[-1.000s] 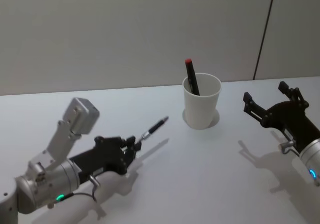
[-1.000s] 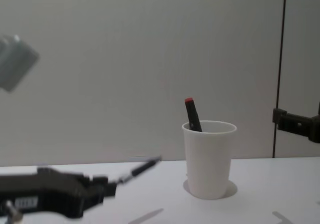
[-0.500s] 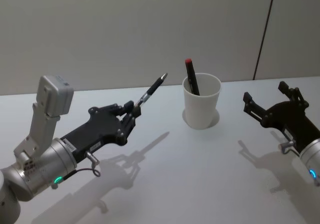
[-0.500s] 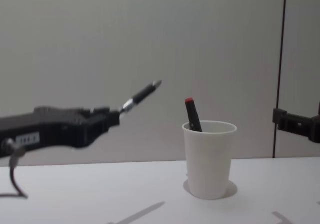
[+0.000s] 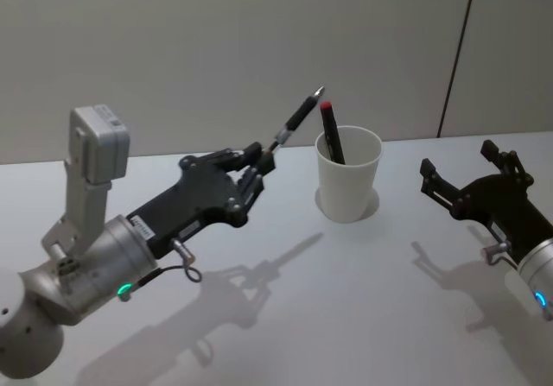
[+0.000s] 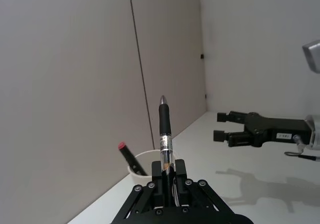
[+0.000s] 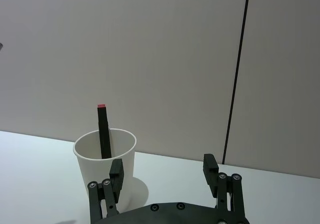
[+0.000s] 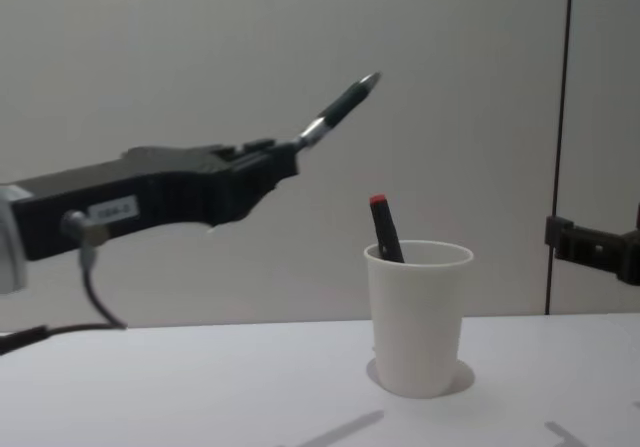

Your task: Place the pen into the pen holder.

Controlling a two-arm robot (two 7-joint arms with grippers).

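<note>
- Left gripper (image 5: pixel 259 163) clamps the pen (image 5: pixel 295 120), held aloft, tip angled up, just left of the cup (image 5: pixel 348 186)
- Cup holds a red-capped marker (image 5: pixel 330 134)
- Right gripper (image 5: pixel 459 159) wide open, right of cup

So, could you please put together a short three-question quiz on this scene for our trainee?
1. True or false: the left gripper holds a pen in the air above the table.
2. What stands in the white paper cup? A) a red-capped pen B) scissors C) nothing
3. Fill in: the fingers of the right gripper are ____ and hold nothing.

Key: 1 true; 2 A; 3 open.
</note>
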